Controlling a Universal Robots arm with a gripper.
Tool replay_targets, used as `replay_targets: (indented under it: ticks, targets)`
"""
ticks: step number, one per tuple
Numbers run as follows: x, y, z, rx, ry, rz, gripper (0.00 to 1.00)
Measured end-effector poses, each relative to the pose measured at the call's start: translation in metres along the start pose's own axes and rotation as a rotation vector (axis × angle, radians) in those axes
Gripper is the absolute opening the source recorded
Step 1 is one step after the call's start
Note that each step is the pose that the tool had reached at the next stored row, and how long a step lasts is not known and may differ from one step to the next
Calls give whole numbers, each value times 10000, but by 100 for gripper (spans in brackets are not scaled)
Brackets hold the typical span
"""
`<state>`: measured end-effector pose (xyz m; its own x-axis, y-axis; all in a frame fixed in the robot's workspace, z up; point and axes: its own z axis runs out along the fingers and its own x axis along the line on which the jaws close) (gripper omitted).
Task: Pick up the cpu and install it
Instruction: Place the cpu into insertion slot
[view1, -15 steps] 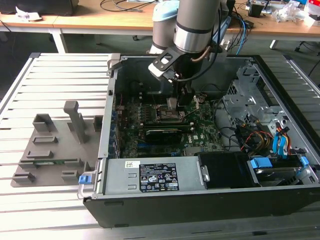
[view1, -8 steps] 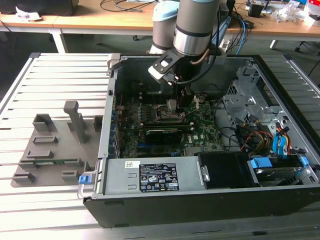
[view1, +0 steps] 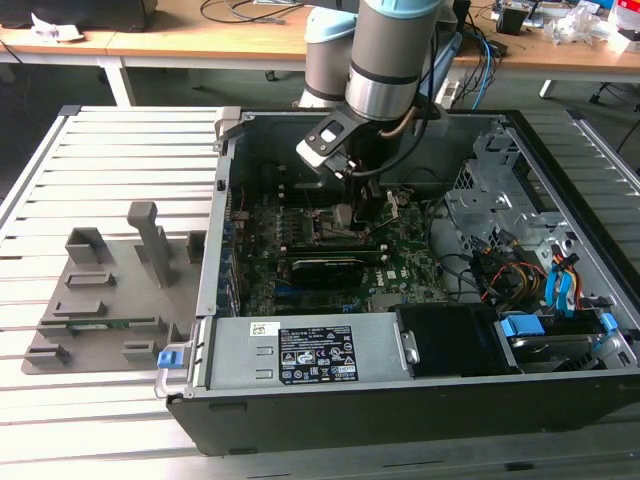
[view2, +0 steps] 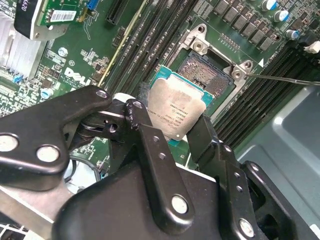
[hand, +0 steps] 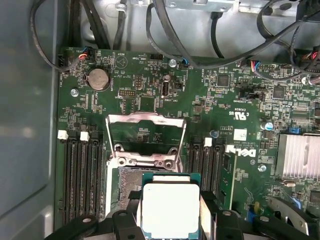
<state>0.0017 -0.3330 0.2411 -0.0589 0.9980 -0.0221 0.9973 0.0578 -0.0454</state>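
Arm reaches down from the far side into the open computer case, which sits on the table, with the wrist upright over the motherboard. My tool pinches the cpu by two opposite edges between its black fingers. The cpu lies flat, silver lid up, near-square, its edges lined up with the open socket. It sits partly over that socket. I cannot tell whether they touch.

I count one cpu, one gripper, one motherboard, one open socket, one coin cell battery, one finned heatsink, one computer case, one grey fixture tray.
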Motion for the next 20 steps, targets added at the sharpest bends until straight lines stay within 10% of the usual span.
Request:
replay_targets:
  ticks: [20]
  targets:
    - [180, -60, 182, 7, -119, 9, 55]
